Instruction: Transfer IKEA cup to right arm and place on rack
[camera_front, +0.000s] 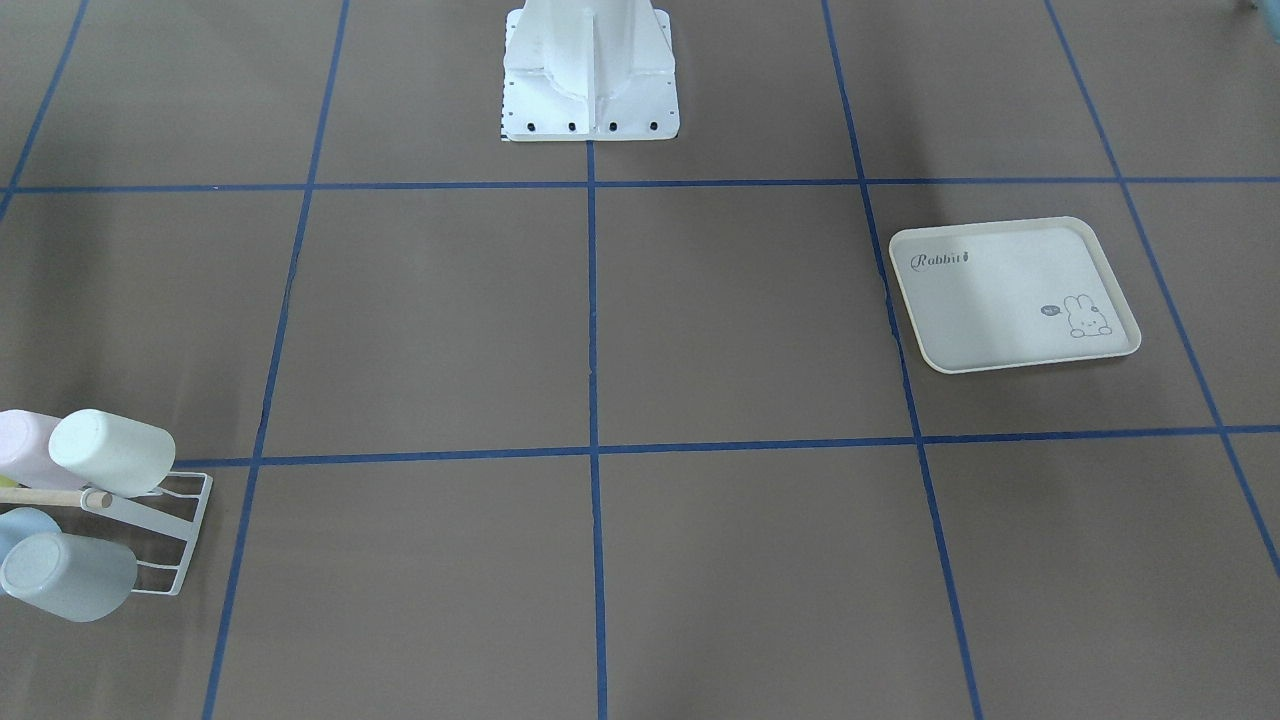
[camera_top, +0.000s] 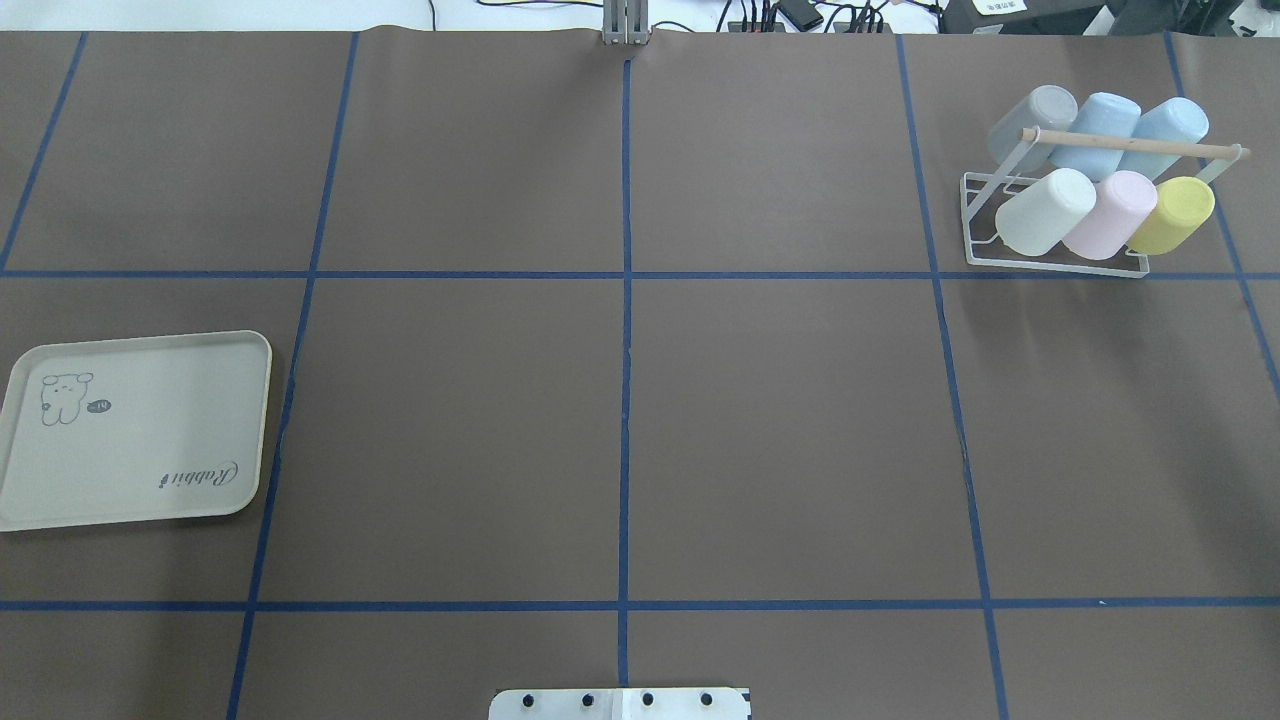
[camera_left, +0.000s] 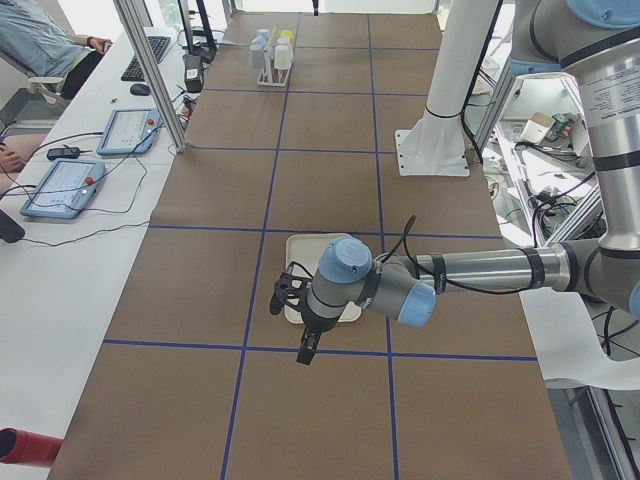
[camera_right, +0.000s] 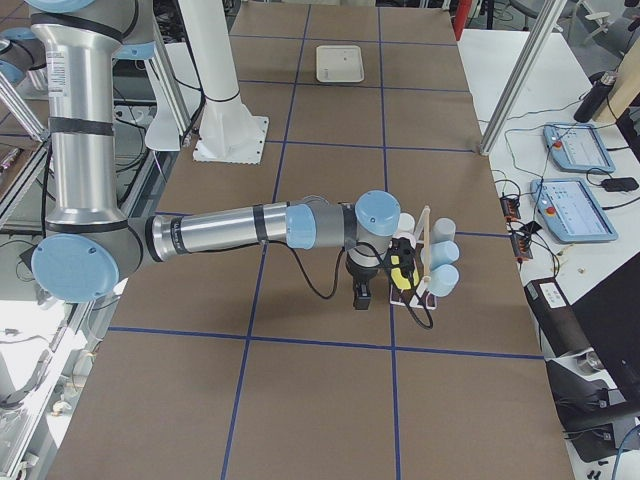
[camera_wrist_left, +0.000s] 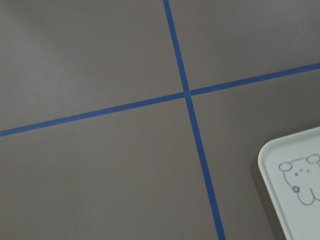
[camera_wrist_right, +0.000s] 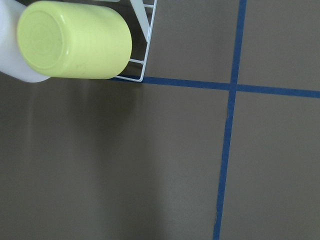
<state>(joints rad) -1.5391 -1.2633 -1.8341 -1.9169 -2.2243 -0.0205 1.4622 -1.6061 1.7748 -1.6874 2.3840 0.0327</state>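
You've got six IKEA cups tilted on the rack, at the table's far right corner in the overhead view. The yellow cup sits at the rack's end. The right end effector hangs just beside the rack, and the left end effector hangs beside the rabbit tray. For both, the jaws are wide open and hold nothing.
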